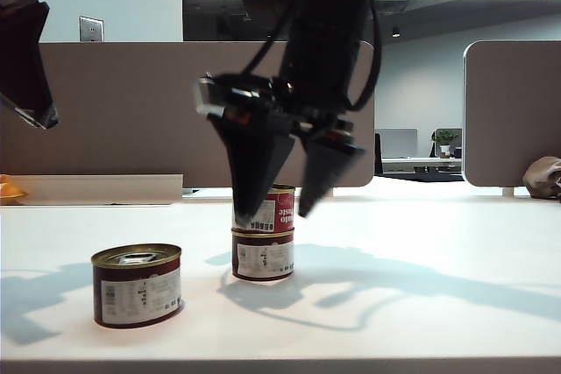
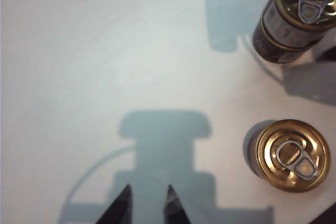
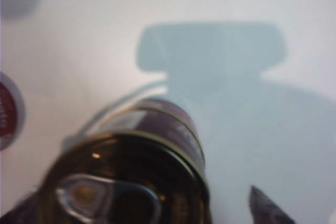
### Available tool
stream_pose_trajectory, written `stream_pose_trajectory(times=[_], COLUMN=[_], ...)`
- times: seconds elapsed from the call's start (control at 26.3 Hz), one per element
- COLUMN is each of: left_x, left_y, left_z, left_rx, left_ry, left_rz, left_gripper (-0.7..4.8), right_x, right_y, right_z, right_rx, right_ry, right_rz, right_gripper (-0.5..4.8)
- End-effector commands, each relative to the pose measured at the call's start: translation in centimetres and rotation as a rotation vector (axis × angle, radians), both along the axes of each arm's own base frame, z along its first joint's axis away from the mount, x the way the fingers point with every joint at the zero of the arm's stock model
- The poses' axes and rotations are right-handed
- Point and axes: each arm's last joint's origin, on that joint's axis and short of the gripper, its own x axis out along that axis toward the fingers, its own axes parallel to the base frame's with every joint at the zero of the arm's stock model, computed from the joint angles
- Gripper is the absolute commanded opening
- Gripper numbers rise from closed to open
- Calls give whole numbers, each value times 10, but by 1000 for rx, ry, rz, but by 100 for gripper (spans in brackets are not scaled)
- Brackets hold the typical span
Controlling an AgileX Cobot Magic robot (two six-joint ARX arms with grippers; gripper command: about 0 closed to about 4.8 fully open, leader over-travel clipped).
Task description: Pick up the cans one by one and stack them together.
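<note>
Two cans stand stacked mid-table, a red-labelled can (image 1: 279,209) on top of a maroon one (image 1: 263,257). My right gripper (image 1: 275,215) hangs open around the top can, one finger in front of its label, the other clear of its side. In the right wrist view the top can's gold lid (image 3: 126,182) fills the near part and one fingertip (image 3: 262,208) stands apart from it. A third can (image 1: 138,285) sits alone at the front left. My left gripper (image 1: 44,116) is raised at the far left; its fingers (image 2: 123,205) show a narrow gap with nothing between them. That wrist view also shows the stack (image 2: 299,14) and the lone can (image 2: 291,155).
Grey partitions (image 1: 114,111) close off the back of the white table (image 1: 421,304). A low white ledge (image 1: 96,188) and an orange thing (image 1: 10,190) lie at the back left, a brown bundle (image 1: 543,177) at the back right. A red and white rounded edge (image 3: 8,111) shows beside the stack.
</note>
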Motion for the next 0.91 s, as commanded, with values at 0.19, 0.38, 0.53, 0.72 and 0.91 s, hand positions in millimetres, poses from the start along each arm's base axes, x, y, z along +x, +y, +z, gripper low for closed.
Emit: stream_pose_trajectory(times=[0.19, 0.38, 0.53, 0.72, 0.91], left_x=[1, 7, 16, 35, 39], left_y=[-1, -4, -10, -21, -28], left_z=[3, -1, -12, -40, -47], left_rx=[-17, -18, -2, 38, -58], left_ry=[-12, -4, 52, 179, 247], left_rz=[-2, -6, -22, -32, -96], left_gripper=[79, 83, 90, 277, 284], right_x=[-7, -18, -27, -54, -85], right_y=[-1, -9, -20, -47, -77], right_z=[16, 39, 58, 101, 141], right_rx=[25, 34, 26, 66, 140], right_ry=[-29, -62, -96, -144, -216], right_rz=[2, -3, -24, -28, -35], right_gripper=[479, 479, 479, -9, -1])
